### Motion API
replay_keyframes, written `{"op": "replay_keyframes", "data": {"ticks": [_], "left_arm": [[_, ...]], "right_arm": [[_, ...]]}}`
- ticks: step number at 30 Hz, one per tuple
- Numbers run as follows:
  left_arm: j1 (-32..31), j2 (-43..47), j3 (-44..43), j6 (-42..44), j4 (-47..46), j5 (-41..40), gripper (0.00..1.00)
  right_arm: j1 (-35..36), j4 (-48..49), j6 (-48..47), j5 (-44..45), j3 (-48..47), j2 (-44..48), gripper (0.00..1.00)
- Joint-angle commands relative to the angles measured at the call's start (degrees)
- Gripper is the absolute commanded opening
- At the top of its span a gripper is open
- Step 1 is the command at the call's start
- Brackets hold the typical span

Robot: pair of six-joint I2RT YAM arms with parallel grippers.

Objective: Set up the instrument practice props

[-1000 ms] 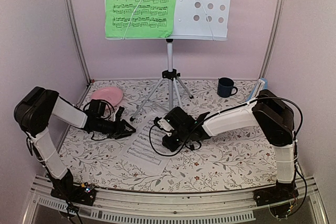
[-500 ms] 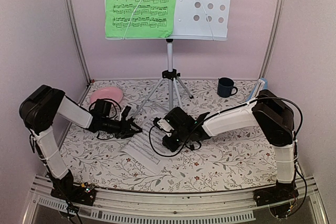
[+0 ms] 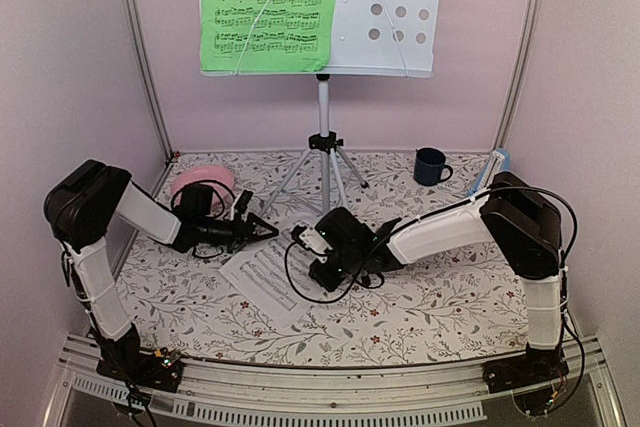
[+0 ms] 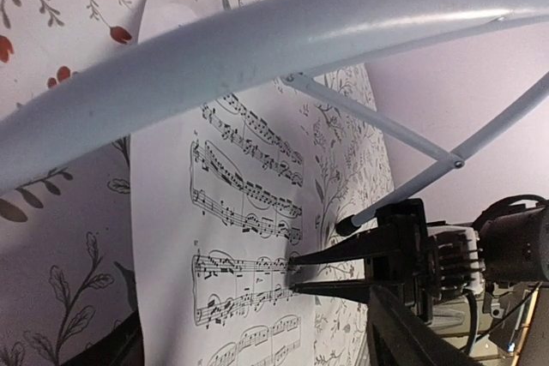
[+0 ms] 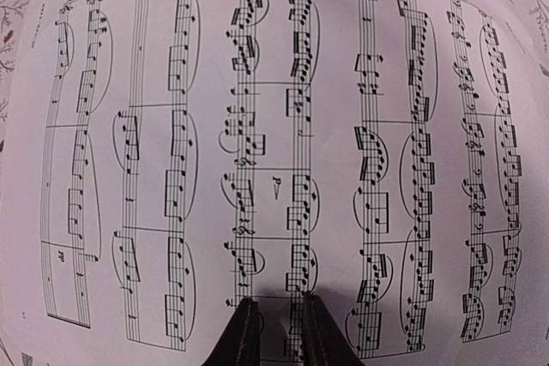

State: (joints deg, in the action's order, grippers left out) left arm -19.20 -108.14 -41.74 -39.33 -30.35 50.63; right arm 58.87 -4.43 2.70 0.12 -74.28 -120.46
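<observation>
1. Resting on the white sheet-music page (image 5: 274,126) is my right claw (image 5: 276,304). Its jaws stand narrow with their tips on top of the page, and the staves fill the right wrist view.
2. That page lies on the flowered table (image 3: 430,297) in front of the music stand (image 3: 400,17), between my two claws. Its far end looks lifted a little off the cloth, though the skewed left wrist view does not let me be sure.
3. My left claw (image 3: 258,222) stands wide and holds nothing. It sits just beside the page's other end and close under a tripod leg (image 4: 257,49), which sweeps right across its camera.
4. Up on the stand, the green page (image 3: 268,7) already rests on the left half, while the perforated right half is bare. So I judge the step in hand to be getting the white page up beside the green one.
5. The next move calls for a firm pinch and a slow lift, since thin paper can slip or crease. The left claw needs to avoid snagging the tripod leg, and it could catch the free end so the sheet stays flat on the way to the ledge.
6. A pale-blue sliver at the back right, half hidden behind my right arm, is the metronome (image 3: 499,160). It stands well apart from both claws and is not yet placed.
</observation>
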Motion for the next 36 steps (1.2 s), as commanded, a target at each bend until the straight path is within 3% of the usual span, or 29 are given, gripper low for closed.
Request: {"op": "replay_keyframes", "data": {"ticks": [1, 4, 7, 13, 16, 20, 24, 29, 36], "left_arm": [[-0.4, 1.4, 2.0, -1.9, -3.1, 1.0, 0.74], [-0.8, 3.5, 4.6, -1.2, -2.0, 0.9, 0.68], [-1.1, 5.5, 5.9, 1.2, 1.4, -0.3, 0.55], [-1.7, 8.3, 2.9, 7.0, 13.6, -8.6, 0.16], [-2.8, 11.9, 2.9, 9.3, 18.8, -13.6, 0.00], [-5.3, 17.8, 3.6, 13.3, 25.2, -20.0, 0.00], [-10.7, 26.9, 6.1, 18.3, 29.5, -28.6, 0.00], [-18.7, 42.4, 10.6, 21.5, 30.8, -37.6, 0.00], [-25.0, 59.1, 6.3, 23.4, 42.1, -40.7, 0.00]], "right_arm": [[0.2, -3.7, -1.4, 0.0, 3.3, 0.1, 0.18], [0.2, -3.7, -2.0, 0.2, 4.1, 0.8, 0.16], [0.1, -2.2, -2.1, -0.7, 6.1, 2.1, 0.16], [0.2, 0.8, -4.2, -3.8, 9.1, 6.5, 0.18], [0.2, 3.5, -3.5, -5.9, 10.8, 10.6, 0.27], [0.3, 6.8, -2.0, -8.5, 12.9, 15.6, 0.39], [0.0, 10.0, 0.4, -10.5, 15.3, 20.4, 0.62], [-2.3, 14.6, 3.7, -14.2, 20.2, 27.2, 0.75], [-4.9, 23.1, 8.3, -16.1, 29.7, 38.6, 0.94]]}}
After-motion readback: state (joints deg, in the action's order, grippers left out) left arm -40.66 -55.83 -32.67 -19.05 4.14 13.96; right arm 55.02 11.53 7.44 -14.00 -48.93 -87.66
